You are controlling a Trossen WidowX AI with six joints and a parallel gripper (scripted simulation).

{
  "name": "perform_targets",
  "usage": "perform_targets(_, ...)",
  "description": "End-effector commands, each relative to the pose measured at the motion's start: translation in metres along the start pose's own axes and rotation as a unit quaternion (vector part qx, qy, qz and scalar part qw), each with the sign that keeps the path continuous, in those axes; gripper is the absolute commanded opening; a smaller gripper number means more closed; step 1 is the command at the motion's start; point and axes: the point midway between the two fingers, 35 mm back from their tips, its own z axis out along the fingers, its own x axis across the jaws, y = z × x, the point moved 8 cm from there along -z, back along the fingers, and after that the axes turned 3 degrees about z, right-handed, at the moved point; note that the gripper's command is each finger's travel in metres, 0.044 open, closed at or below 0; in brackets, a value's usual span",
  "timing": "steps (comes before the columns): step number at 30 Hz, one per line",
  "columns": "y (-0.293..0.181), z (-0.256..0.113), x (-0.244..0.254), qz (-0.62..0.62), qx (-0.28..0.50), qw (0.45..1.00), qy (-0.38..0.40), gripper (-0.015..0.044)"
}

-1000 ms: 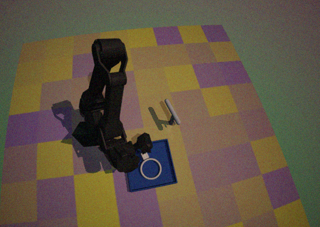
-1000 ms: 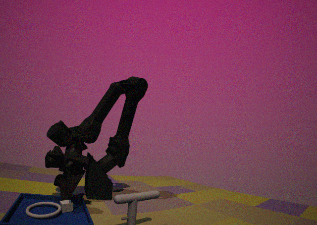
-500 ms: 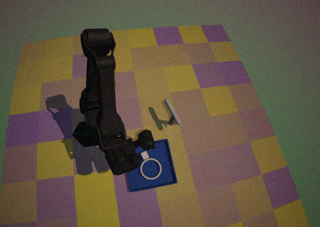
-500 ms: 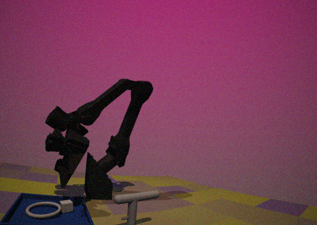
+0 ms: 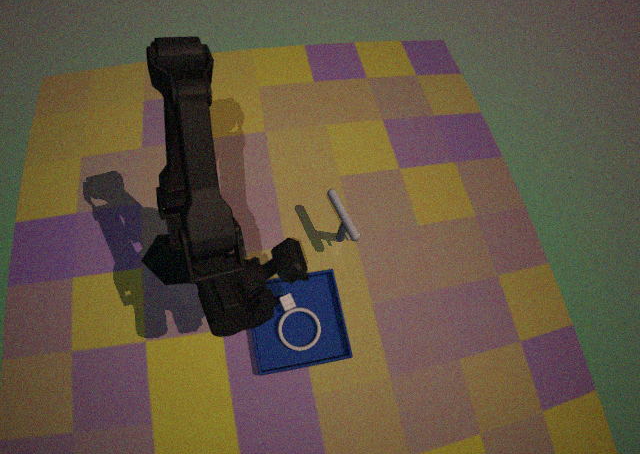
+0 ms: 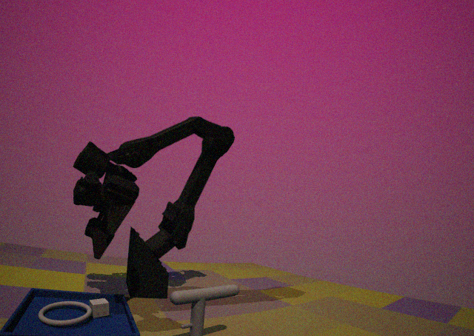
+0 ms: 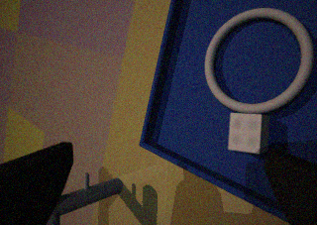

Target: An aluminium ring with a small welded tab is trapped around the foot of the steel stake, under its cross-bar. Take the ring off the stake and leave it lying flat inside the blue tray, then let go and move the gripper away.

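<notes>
The aluminium ring (image 5: 318, 328) (image 6: 64, 323) (image 7: 210, 61) lies flat inside the blue tray (image 5: 330, 309) (image 6: 118, 325) (image 7: 183, 116). Its pale square tab (image 5: 287, 301) (image 6: 99, 308) (image 7: 245, 132) is inside the tray too. The steel stake (image 5: 343, 215) (image 6: 204, 294) (image 7: 91, 195) stands apart from the tray, with no ring seen around it; its foot is cut off in the exterior view. My gripper (image 7: 169, 156) is open and empty. Its fingers are spread wide in the wrist view, and they are raised above the tray's height in the exterior view. The fingertips are hidden in the top view.
The stake's cross-bar stands up beyond one corner of the tray. A small peg (image 6: 186, 326) sticks out from its post. The tray has low raised walls. The arm's dark base (image 6: 147, 274) stands behind the tray and the stake in the exterior view.
</notes>
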Motion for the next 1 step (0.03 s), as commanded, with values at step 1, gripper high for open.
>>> perform_targets(1,0.0001,0.0004,-0.0002,0.0,0.0,1.0,0.0,0.044)
